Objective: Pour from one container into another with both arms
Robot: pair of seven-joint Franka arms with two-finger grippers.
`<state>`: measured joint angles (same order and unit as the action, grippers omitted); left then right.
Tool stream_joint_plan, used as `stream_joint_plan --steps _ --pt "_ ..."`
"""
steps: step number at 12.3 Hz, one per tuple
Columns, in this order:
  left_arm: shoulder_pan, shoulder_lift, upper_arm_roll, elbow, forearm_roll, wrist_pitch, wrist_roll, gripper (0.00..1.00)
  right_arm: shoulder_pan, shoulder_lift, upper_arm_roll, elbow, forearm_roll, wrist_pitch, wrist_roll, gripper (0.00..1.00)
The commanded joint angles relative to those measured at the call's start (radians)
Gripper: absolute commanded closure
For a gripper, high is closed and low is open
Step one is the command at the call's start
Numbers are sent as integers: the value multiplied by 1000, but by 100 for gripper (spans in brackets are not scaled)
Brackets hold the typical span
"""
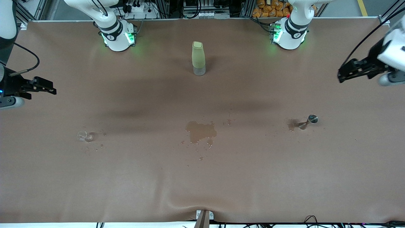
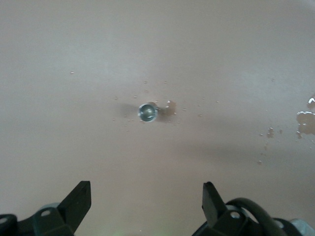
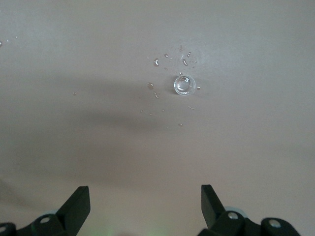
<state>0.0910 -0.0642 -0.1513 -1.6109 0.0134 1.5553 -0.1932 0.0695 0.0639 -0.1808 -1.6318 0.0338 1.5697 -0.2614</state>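
Observation:
The tiny clear glass measuring cup stands upright on the brown table toward the right arm's end, with drops around it. The small steel jigger stands toward the left arm's end, its round rim facing up. My right gripper hangs open and empty in the air at the right arm's end of the table, apart from the cup. My left gripper hangs open and empty at the other end, apart from the jigger.
A tall pale-green bottle with a clear base stands midway between the two arm bases. A puddle with scattered drops lies mid-table, and a wet patch lies beside the jigger. A clamp sits at the table's near edge.

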Motion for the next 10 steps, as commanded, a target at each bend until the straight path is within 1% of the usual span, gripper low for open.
stream_joint_plan --steps 1,2,4,5,7,10 --pt "-59 -22 82 -17 13 25 88 0 -14 -24 0 27 -25 -10 59 0" --pt "-65 -20 85 -9 14 8 92 0 -39 -25 27 29 -25 -22 79 0" --pt "-68 -22 85 -7 13 0 87 0 -98 -27 104 30 -23 -51 154 0" --pt "-77 -22 87 -7 11 -4 87 0 -103 -35 118 30 -23 -65 190 0" --pt "-89 -22 101 -7 13 -7 93 0 -102 -56 121 32 -25 -47 197 0" --pt "-100 -17 102 0 16 -20 89 0 -93 -56 126 61 -25 -46 250 0"
